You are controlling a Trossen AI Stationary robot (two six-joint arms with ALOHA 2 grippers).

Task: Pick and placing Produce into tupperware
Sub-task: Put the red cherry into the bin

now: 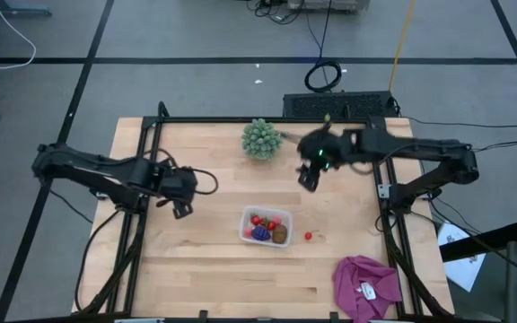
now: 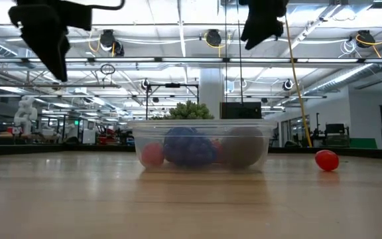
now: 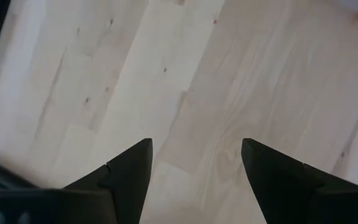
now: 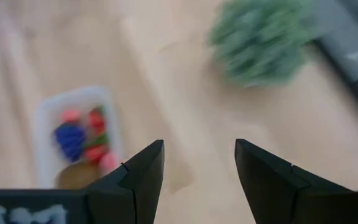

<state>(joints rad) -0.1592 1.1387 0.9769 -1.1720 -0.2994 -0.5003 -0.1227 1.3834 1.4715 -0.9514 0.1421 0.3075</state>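
The clear tupperware point(image 1: 267, 226) stands on the table near the middle and holds red strawberry pieces, a purple grape cluster point(image 1: 260, 234) and a brown kiwi point(image 1: 279, 235). One red cherry lies on the wood just right of it, also the red piece point(image 2: 326, 160) in the low view. My left gripper point(image 1: 181, 208) hangs open over bare wood, left of the tupperware point(image 2: 201, 144). My right gripper point(image 1: 307, 179) hangs open above the table, beyond the tupperware point(image 4: 73, 134) and right of the green ball. Both are empty.
A green spiky ball point(image 1: 261, 138) sits at the far middle of the table. A magenta cloth point(image 1: 366, 283) lies at the near right corner. A black frame point(image 1: 151, 135) runs along the table's edges. Bare wood lies left of and in front of the tupperware.
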